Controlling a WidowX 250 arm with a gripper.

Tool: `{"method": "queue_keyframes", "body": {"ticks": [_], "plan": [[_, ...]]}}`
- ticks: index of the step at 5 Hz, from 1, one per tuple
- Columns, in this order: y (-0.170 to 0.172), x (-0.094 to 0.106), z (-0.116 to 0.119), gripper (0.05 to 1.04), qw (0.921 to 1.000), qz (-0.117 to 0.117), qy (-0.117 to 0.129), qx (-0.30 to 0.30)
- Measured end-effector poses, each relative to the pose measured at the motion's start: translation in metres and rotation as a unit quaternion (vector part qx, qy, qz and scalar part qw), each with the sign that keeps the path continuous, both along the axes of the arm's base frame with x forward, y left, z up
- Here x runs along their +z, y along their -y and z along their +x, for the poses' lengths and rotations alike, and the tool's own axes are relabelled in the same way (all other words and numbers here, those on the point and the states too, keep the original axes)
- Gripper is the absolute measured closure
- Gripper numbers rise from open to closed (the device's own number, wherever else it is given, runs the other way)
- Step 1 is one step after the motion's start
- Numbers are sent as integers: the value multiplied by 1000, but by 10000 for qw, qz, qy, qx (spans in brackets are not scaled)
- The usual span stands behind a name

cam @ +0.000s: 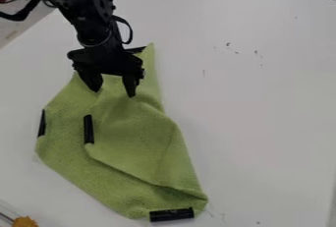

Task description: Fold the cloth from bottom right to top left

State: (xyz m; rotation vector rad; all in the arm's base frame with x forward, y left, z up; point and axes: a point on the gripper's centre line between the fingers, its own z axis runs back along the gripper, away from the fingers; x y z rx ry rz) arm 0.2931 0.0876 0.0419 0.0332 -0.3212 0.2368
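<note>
Hiding some green cloth (134, 140), the black arm (89, 17)

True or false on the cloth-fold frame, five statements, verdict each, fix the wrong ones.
1. The black gripper is at the upper part of the green cloth. True.
2. The gripper's two fingers are pressed together. False: they are spread apart.
3. A black strip sits at the cloth's bottom end. True.
4. The cloth is spread out in a single layer with no fold. False: a flap of it lies folded over the rest.
5. An orange object is near the lower right corner of the view. False: it is at the lower left.
</note>
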Motion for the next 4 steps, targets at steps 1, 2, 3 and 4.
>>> {"method": "queue_keyframes", "body": {"ticks": [1, 2, 3, 4], "plan": [[1, -7, -4, 83, 9999, -32, -118, -15], [-36, 6, -25, 83, 9984, 71, 0, 553], [-59, 20, -39, 83, 9967, 216, 150, 764], [-93, 24, -63, 83, 9916, 324, 152, 1242]]}}
